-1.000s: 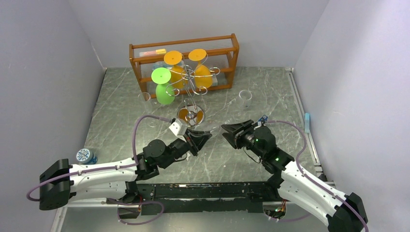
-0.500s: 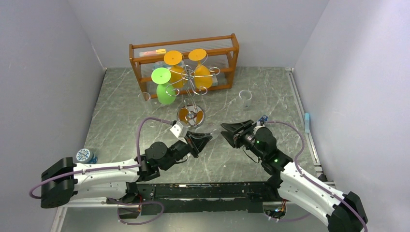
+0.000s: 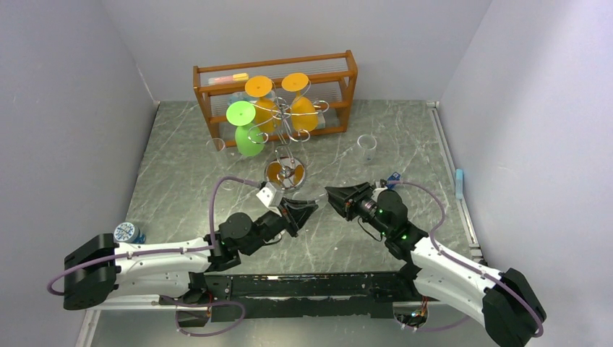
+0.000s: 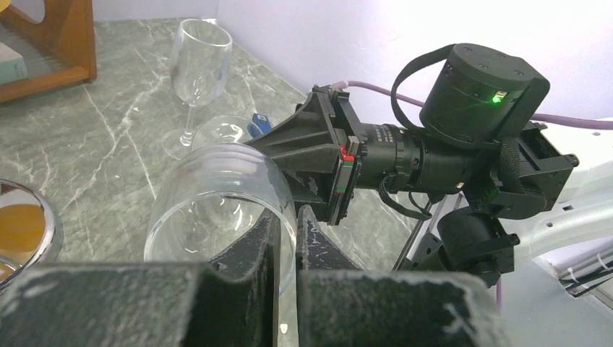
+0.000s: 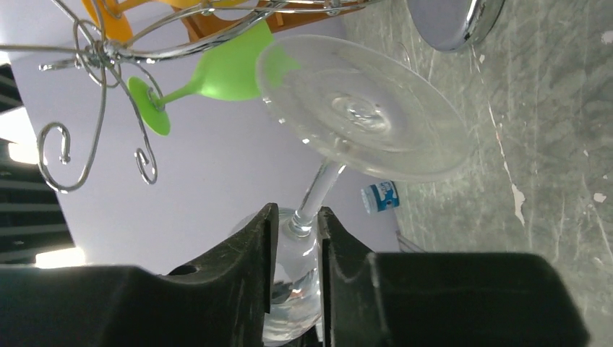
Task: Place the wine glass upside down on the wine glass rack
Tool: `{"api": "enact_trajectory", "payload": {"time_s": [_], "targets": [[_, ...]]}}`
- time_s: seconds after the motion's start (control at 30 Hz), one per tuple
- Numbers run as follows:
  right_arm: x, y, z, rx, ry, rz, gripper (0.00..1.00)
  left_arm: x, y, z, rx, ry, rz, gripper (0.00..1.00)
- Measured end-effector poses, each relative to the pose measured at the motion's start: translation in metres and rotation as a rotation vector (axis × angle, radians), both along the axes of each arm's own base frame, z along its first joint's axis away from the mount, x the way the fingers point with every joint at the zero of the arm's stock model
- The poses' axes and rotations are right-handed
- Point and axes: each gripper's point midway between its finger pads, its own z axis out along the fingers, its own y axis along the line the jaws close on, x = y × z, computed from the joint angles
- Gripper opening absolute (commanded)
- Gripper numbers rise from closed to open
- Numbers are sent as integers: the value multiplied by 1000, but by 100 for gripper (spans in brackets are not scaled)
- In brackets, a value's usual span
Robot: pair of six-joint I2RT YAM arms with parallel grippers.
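Evidently fragile, slick wine glass (image 4: 209, 189): rim pinched by left end effector (image 4: 288, 220); right end effector (image 5: 296, 213) narrow astride stem (image 5: 319, 184) (safest hold), grip unclear.

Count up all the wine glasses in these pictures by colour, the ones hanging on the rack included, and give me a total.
Orange wine glasses: 2
Green wine glass: 1
Clear wine glasses: 3 that I can make out
Total: 6
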Motion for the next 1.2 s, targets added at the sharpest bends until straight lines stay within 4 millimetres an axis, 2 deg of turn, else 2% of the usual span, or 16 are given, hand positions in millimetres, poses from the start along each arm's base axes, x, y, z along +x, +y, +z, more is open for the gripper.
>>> {"api": "enact_trajectory", "payload": {"time_s": [0.13,0.2,0.27,0.53,0.63,0.7,0.83,0.97,1.2], "targets": [[1,0,-6,29,28,-6,0,-1,1,-7,7,7,0,5],[3,0,-5,41,29,-13,0,-1,2,-9,5,14,-2,7],[4,-1,-2,47,22,-18,0,-2,2,-10,-4,22,-6,12],[2,-7,5,-53,-113,-19,0,-9,13,-20,-18,69,-12,59],[4,-12,10,-107,-189,-39,0,-11,21,-16,-46,85,-9,73],[5,-16,14,-146,-247,-54,0,-13,27,-11,-69,93,-6,78],[5,-22,22,-227,-366,-63,0,-16,42,-1,-101,104,4,83],[2,-24,35,-312,-529,-48,0,-17,53,5,-54,113,25,87],[-6,-17,50,-503,-813,42,0,-12,62,44,29,103,67,93]]}}
